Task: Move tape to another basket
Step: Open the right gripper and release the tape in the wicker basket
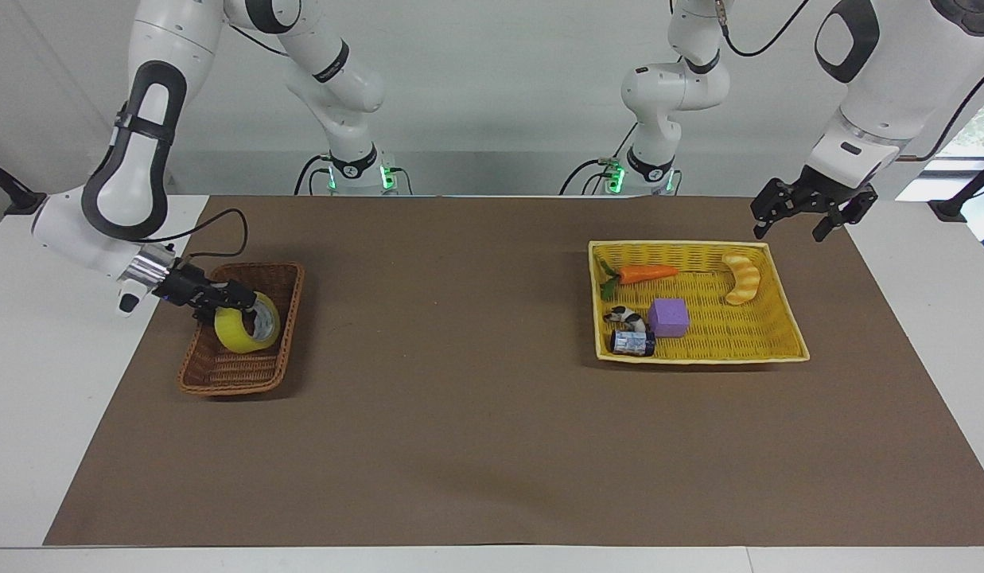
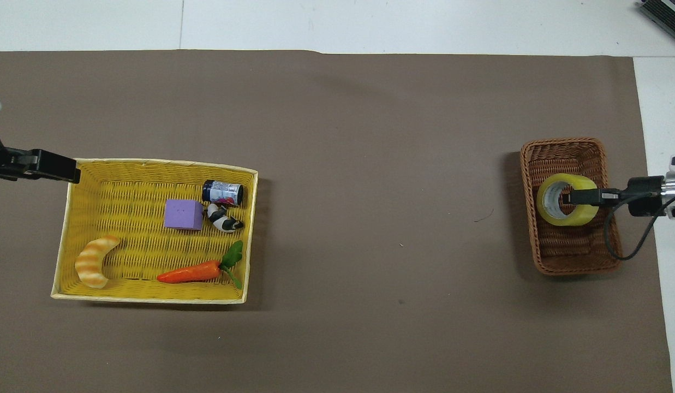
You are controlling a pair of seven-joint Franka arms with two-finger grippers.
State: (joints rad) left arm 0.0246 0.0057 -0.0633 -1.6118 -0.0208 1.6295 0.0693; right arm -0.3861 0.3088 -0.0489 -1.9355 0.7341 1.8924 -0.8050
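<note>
The yellow tape (image 1: 235,334) is low inside the dark brown wicker basket (image 1: 229,388) at the right arm's end of the table. My right gripper (image 1: 249,305) is opening on the tape's wall, one finger inside its core. I cannot tell whether the tape rests on the basket's bottom. In the overhead view the tape (image 2: 561,218) sits in the basket's (image 2: 561,141) middle, with the right gripper (image 2: 574,197) on it. My left gripper (image 1: 792,227) is open and empty, up over the table by the yellow tray's corner; it also shows in the overhead view (image 2: 70,169).
The yellow woven tray (image 1: 698,357) at the left arm's end holds a striped croissant toy (image 1: 742,278), a carrot (image 1: 647,273), a purple cube (image 1: 668,317), a small can (image 1: 632,342) and a black-and-white toy (image 1: 625,318). A brown mat (image 1: 476,414) covers the table.
</note>
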